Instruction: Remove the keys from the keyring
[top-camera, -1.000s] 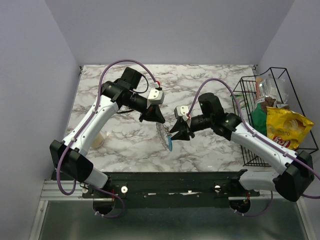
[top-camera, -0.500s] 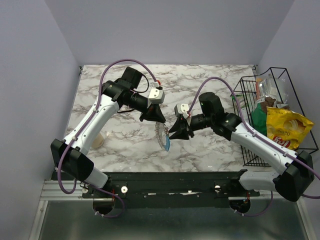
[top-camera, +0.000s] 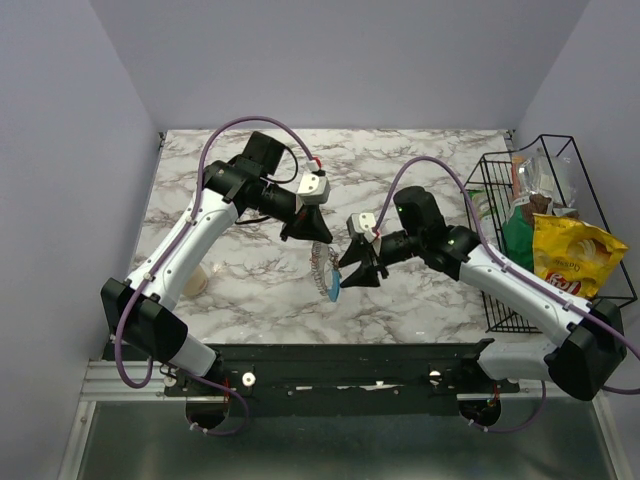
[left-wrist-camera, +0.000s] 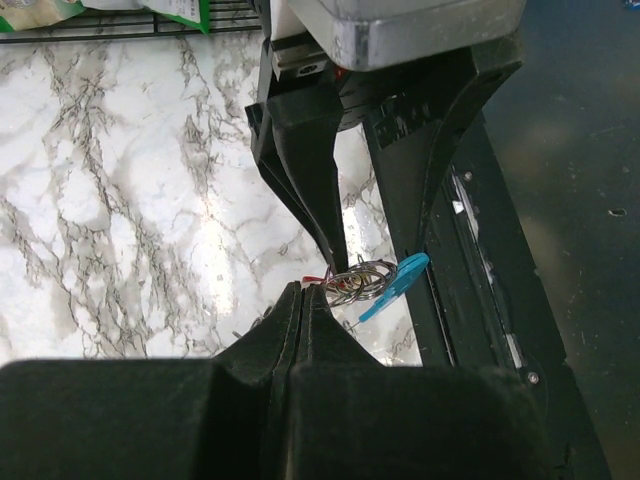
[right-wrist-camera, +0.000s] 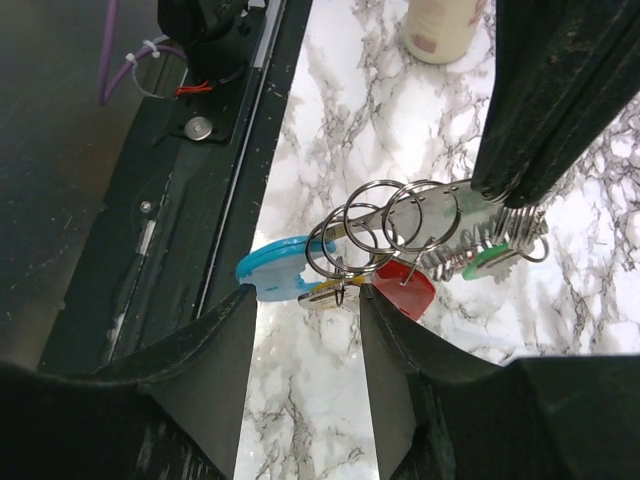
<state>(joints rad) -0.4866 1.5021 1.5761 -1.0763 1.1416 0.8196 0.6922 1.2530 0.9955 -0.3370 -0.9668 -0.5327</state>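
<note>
keyring (right-wrist-camera: 275, 270) hanging midair, keys (right-wrist-camera: 405, 288) attached

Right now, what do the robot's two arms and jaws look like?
Both the left arm and right arm have white link shells with black joints and bases. A purple cable loops along each. A small white camera box sits at each wrist. The jaws are black, tapered wedges.

This looks like a robot test lab. A left arm (top-camera: 190, 240) and a right arm (top-camera: 500, 275) are bolted to a metal rail (top-camera: 330, 365) by a marble-look counter (top-camera: 420, 160). Plain pale walls (top-camera: 340, 60) box it in. A wire basket (top-camera: 490, 200) holds snack bags (top-camera: 570, 260).
</note>
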